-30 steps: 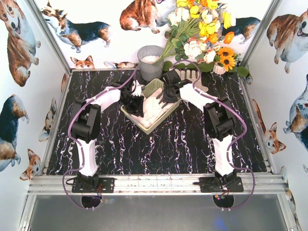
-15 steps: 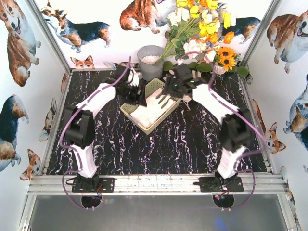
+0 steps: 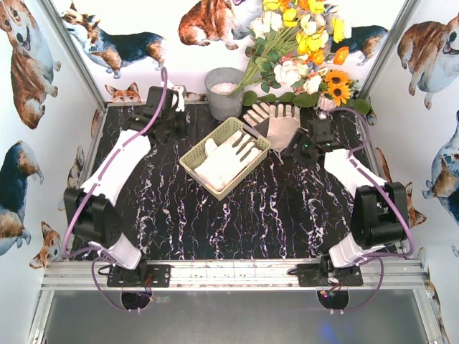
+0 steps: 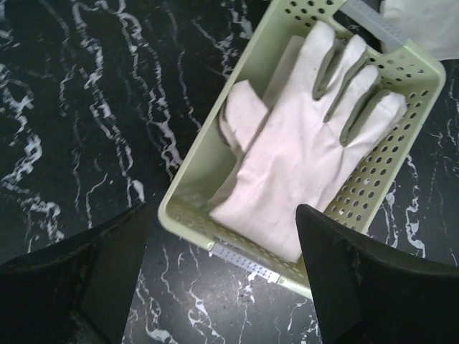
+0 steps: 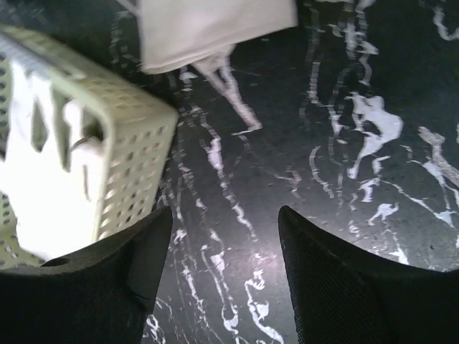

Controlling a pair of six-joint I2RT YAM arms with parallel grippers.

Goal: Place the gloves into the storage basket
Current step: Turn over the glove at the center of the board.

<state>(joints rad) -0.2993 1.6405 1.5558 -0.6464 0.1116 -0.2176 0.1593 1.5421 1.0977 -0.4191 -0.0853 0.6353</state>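
Cream gloves are seen in the storage basket ahead of the left gripper (spread wide, empty). Two loose gloves are left ahead of the right gripper, open less wide.

the overhead view is bright, evenly lit and sharp; shadows hardly show on the dark marbled worktop, and the white walls glare slightly. in my left wrist view the glove in the basket is crisp and softly lit, while my jaws along the bottom edge are dark, unfocused shapes. my right wrist view is dimmer and softer: the worktop's white veins look smeared and the basket's glove is washed out to near white.
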